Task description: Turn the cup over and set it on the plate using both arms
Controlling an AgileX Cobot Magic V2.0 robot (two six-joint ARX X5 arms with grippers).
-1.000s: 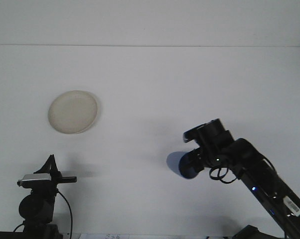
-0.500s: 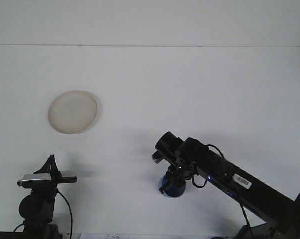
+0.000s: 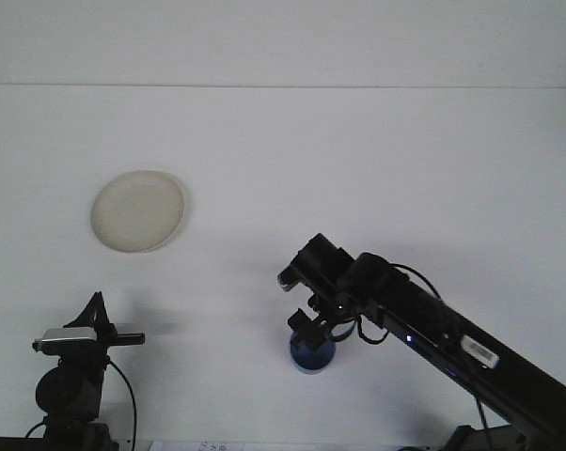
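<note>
White table [image 3: 377,160] fills the view, back edge a faint line near the top. Right arm [image 3: 433,324] reaches in from the lower right corner, black, cables looped at the wrist, a small white label on its forearm and a tiny blue light near the elbow side. Its tool [image 3: 313,331] points down over the blue cup [image 3: 311,355], which sits on the table in the lower centre of the view, just left of the arm's wrist. Dark fingers [image 3: 302,327] straddle the upper part of the cup; whether they press on it or stand slightly apart cannot be told from this angle, the black parts blur together. Only the lower blue portion of the cup shows clearly, so its orientation, mouth up or down, is not readable. Plate [image 3: 137,210] lies well apart, upper left of the cup, round, pale cream, flat on the table, nothing on it. Left arm [image 3: 71,381] stays low in the bottom left corner, folded, with a small grey camera block on top; its tool [image 3: 123,337] points up the picture, toward the back of the table, thin and dark, holding nothing visible; fingers appear drawn together into one narrow bar. Soft shadows lie beside the left arm and under the right wrist.
</note>
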